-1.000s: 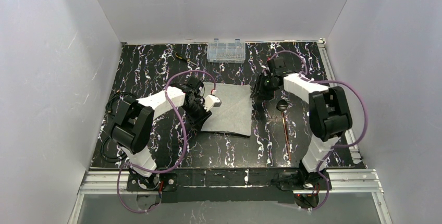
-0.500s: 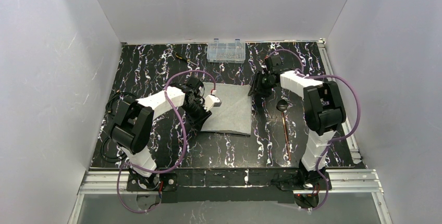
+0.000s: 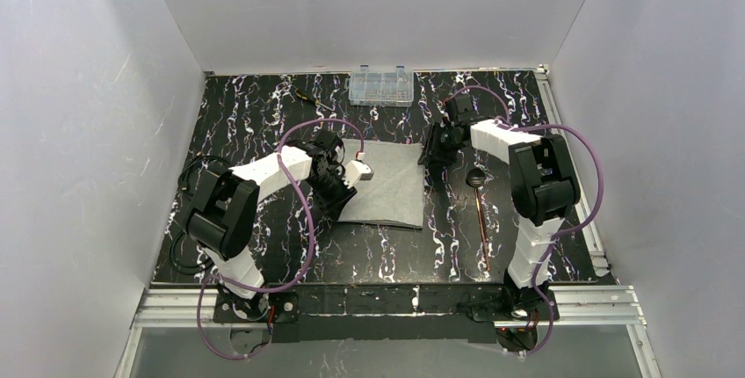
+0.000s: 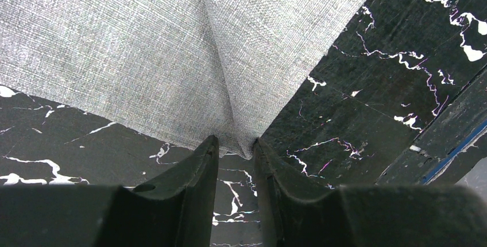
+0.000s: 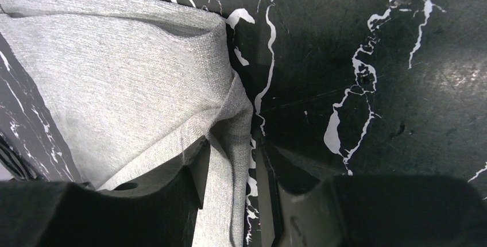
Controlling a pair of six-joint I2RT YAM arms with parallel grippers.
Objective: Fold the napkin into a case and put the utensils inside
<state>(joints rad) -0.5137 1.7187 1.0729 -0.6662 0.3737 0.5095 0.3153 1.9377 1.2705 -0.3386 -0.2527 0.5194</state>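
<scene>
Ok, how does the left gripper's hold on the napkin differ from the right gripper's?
The left gripper pinches just the tip of a napkin corner at its fingertips; the right gripper has a bunched fold running deeper between its fingers. The left gripper's pinch looks shut, cloth creased toward it; the right gripper is not clamped on it. Both sit low at the napkin's edges, on opposite sides.

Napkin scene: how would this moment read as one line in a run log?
napkin: folded over | left end effector: pinching a corner | right end effector: open around right edge | utensils: lying right of napkin, untouched
</scene>
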